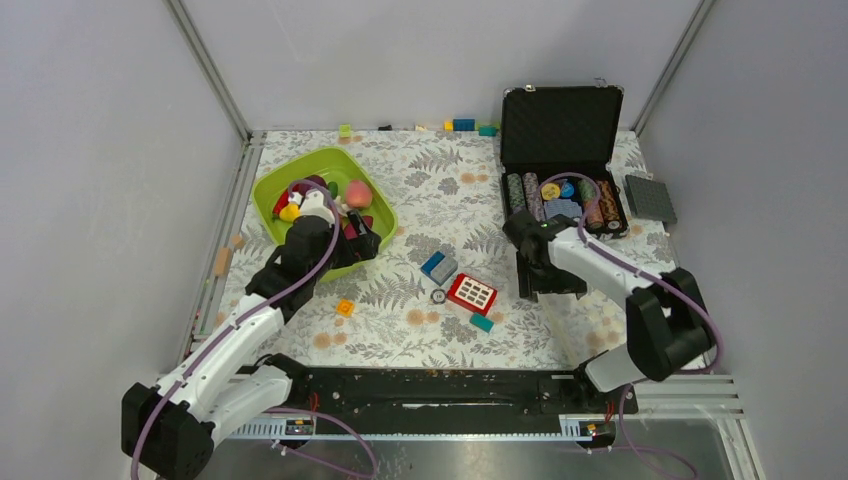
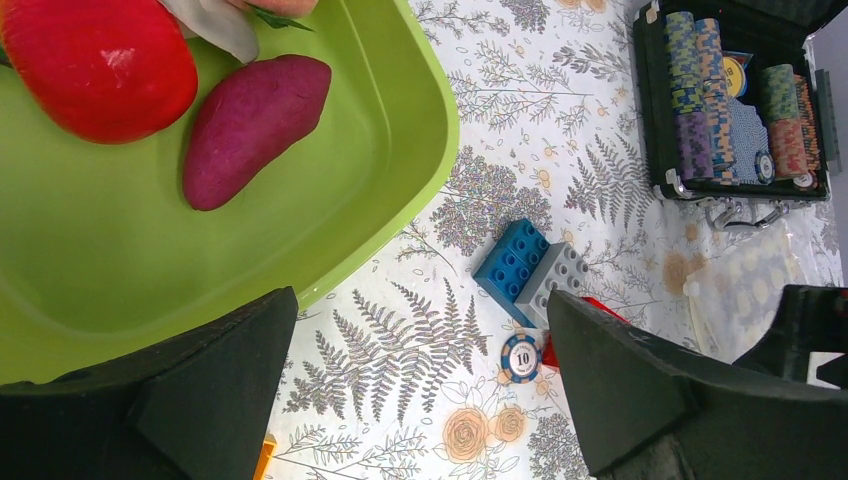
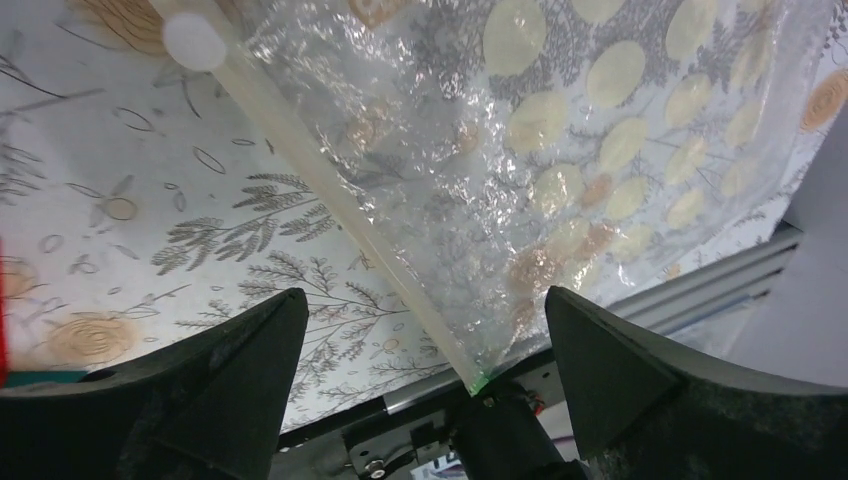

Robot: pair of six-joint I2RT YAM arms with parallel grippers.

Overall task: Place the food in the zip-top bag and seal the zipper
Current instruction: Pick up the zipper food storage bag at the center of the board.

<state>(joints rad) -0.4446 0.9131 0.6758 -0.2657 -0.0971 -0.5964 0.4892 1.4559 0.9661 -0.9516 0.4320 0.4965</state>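
The food lies in a lime-green tub [image 1: 300, 165]: a yellow lemon [image 1: 290, 212], a pink peach [image 1: 357, 192], a red piece [image 2: 100, 60] and a dark purple piece [image 2: 250, 125]. My left gripper [image 2: 420, 300] is open and empty over the tub's near right rim [image 2: 400, 200] and the tablecloth beside it. The zip-top bag [image 3: 560, 150], clear with white dots, lies flat on the table at the right. Its zipper [image 3: 330, 200] runs diagonally as a pale strip. My right gripper [image 3: 425, 300] is open above the strip, with a finger on each side.
An open black case of poker chips [image 1: 560, 130] stands at the back right, with a grey plate [image 1: 650, 197] beside it. Blue and grey blocks [image 1: 438, 266], a red block [image 1: 471, 293], a poker chip [image 2: 521, 358] and small orange [image 1: 345, 307] and teal [image 1: 482, 322] blocks lie mid-table.
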